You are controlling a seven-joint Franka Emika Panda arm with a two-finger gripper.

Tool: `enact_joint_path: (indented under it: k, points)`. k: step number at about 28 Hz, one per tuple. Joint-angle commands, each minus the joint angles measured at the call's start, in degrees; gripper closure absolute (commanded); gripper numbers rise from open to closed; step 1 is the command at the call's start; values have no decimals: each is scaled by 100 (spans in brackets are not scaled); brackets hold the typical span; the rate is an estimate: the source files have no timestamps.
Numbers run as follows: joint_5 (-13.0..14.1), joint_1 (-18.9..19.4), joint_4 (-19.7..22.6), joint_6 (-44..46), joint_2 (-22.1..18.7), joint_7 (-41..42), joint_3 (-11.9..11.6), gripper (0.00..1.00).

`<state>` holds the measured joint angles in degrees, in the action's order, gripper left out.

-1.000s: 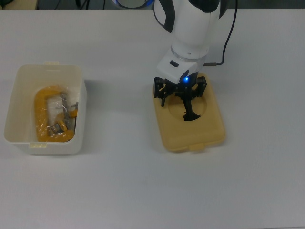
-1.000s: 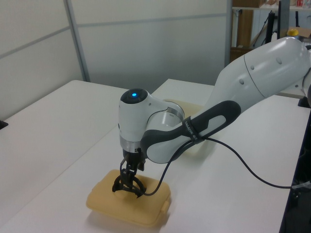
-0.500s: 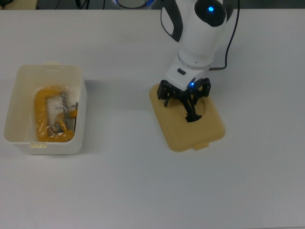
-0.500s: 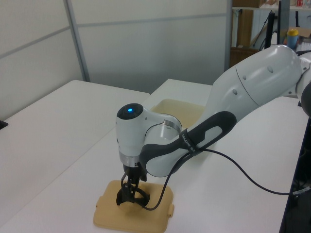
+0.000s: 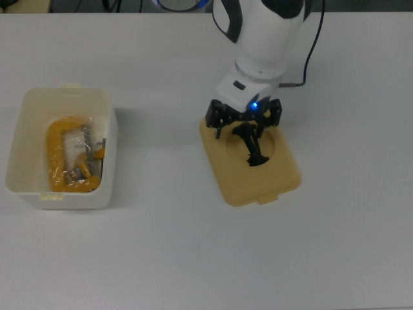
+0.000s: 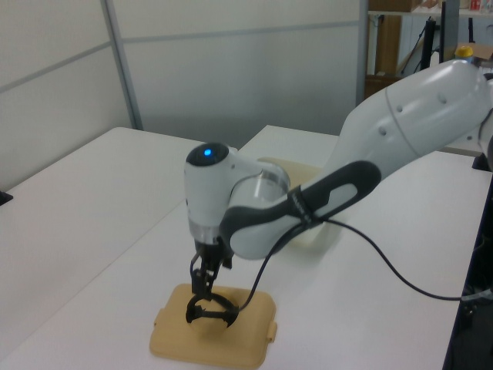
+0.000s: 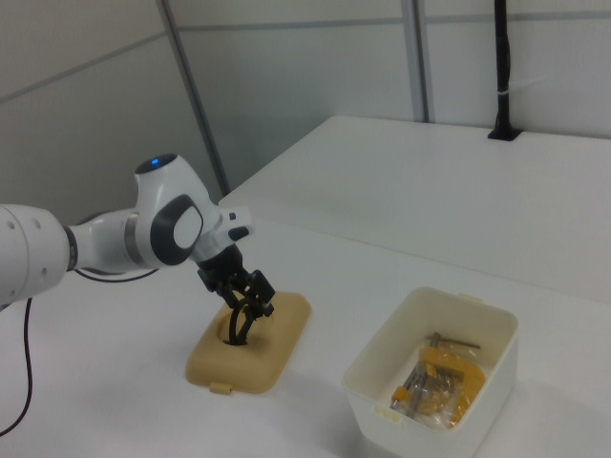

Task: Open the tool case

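The tool case stands apart in two pieces. Its white tub (image 5: 108, 155) sits open at the top view's left, with a yellow clamp (image 5: 59, 145) and metal parts inside. The tan-yellow lid (image 5: 284, 175) lies flat on the table at the top view's centre right. The black handle (image 5: 256, 157) stands up out of the lid's round recess. My gripper (image 5: 249, 129) hangs over that recess, open at the handle's top. In the left view the gripper (image 6: 202, 284) is open at the handle arc (image 6: 208, 314) above the lid (image 6: 173, 344). In the right view the lid (image 7: 286, 326) lies left of the tub (image 7: 496, 322).
The white table (image 5: 193, 258) stretches wide around both pieces. A black cable (image 5: 311, 51) runs from the arm toward the top view's upper edge. In the left view the arm's body (image 6: 416, 116) partly hides the tub (image 6: 304, 166).
The lid has been set down on the table and let go, the gripper staying at its handle. The tub has not moved.
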<state>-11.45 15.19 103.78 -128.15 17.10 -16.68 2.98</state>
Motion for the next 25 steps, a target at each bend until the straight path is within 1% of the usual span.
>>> enact_joint_path:
  k: [1,3,4,6,9,10,16,20,21,25]
  points:
    - [37,-165,-225,773,-339,94,-25,0]
    - [125,-262,-462,1124,-348,235,-25,0]
    - [308,-393,-707,1517,-374,470,-34,0]
    - [555,-551,-981,1915,-426,796,-34,0]
    - [881,-780,-1236,2408,-567,1280,-43,0]
    - [995,-937,-1272,2618,-733,1473,-43,0]
    - [1022,-1360,-1246,2944,-1278,1746,-34,0]
    - [1145,-1510,-1246,3094,-1463,1975,-43,0]
    - [1206,-1597,-1246,3182,-1542,2002,-43,0]
    - [1215,-1651,-1185,3305,-1718,2011,-43,0]
